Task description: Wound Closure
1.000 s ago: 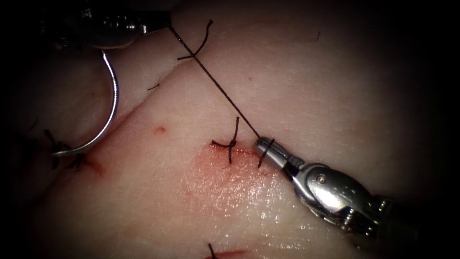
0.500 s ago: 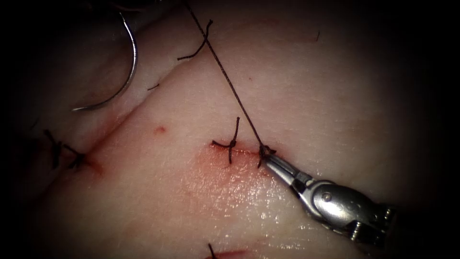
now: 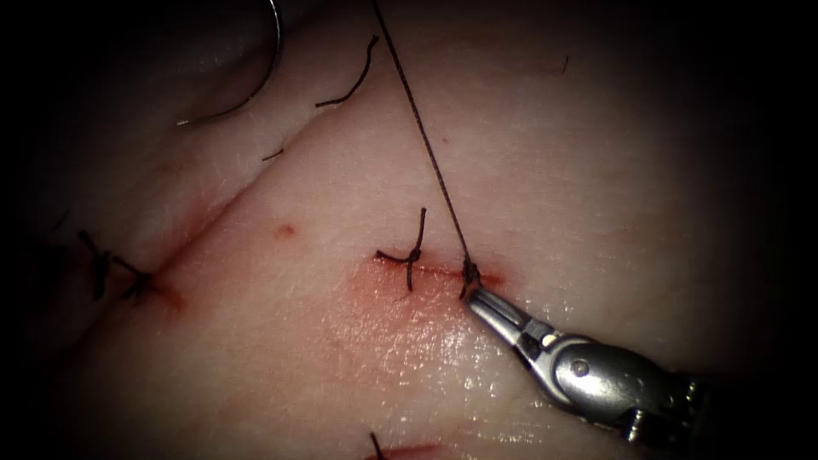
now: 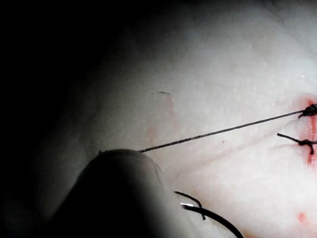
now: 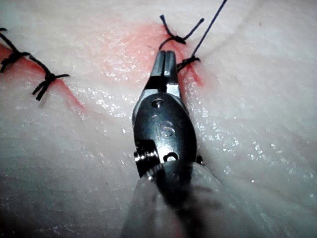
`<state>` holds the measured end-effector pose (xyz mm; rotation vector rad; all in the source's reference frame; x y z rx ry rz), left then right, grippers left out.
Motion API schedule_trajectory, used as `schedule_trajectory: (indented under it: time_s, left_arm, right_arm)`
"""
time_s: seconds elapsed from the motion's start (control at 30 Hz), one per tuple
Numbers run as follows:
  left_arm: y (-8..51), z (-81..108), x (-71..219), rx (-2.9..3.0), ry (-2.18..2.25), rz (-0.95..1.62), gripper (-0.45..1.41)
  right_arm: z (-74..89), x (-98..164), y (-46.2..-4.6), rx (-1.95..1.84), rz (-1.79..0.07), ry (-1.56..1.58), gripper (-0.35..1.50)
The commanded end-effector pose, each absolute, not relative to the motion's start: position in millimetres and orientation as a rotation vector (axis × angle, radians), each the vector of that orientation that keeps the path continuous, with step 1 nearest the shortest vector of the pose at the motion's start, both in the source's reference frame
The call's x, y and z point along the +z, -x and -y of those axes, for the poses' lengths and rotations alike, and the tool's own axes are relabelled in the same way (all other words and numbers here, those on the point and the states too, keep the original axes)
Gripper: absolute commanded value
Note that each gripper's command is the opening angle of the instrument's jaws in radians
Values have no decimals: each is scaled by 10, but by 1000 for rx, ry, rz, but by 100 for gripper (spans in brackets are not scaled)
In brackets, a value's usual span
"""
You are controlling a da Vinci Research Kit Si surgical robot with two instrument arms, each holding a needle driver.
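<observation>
Through my endoscope, light pools on the tissue at center and falls away to near-black toward 9 and 3 o'clock, with a heavy dark ring around every edge. Wet glare sparkles on the red fluid toward 6 o'clock and glints off the right tool at 4 o'clock. The thread cuts a dark line across the lit surface. My left wrist camera sits half in deep shadow; the right wrist camera is strongly lit, bright spots dotting the wet tissue.

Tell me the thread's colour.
Black thread, clearest in the endoscope view.
</observation>
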<state>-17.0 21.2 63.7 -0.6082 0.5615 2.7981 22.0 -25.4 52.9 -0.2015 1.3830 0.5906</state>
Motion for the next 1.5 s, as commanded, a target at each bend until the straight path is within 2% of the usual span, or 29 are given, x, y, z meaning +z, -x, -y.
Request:
schedule_trajectory:
  time_s: [0.03,0.43,0.7,1.07,1.1,1.13,1.17,1.2,1.27,1.33,1.5]
  left_arm:
    - [176,-217,641,2796,609,-568,-45]
    - [185,-253,658,2744,571,-750,-45]
    - [184,-260,662,2737,552,-761,-45]
    - [186,-248,655,2688,614,-725,-45]
    - [188,-243,648,2651,682,-705,-45]
    - [188,-243,648,2651,682,-705,-45]
    - [189,-239,643,2633,731,-692,-45]
    - [191,-237,637,2619,766,-676,-45]
    - [193,-230,623,2602,829,-667,-45]
    - [195,-223,609,2590,861,-658,-45]
    - [201,-204,570,2561,919,-638,-45]
  right_arm:
    - [258,533,-229,585,-1382,197,-35]
    - [282,552,-235,543,-1310,189,-35]
    - [304,563,-241,500,-1267,168,-35]
    - [294,554,-237,498,-1307,181,-35]
    - [289,548,-237,501,-1319,175,5]
    - [289,548,-237,501,-1319,175,5]
    - [286,544,-237,503,-1320,177,61]
    - [283,540,-237,507,-1322,176,84]
    - [278,534,-237,517,-1328,176,118]
    - [273,528,-236,524,-1328,169,130]
    - [263,519,-234,556,-1330,143,130]
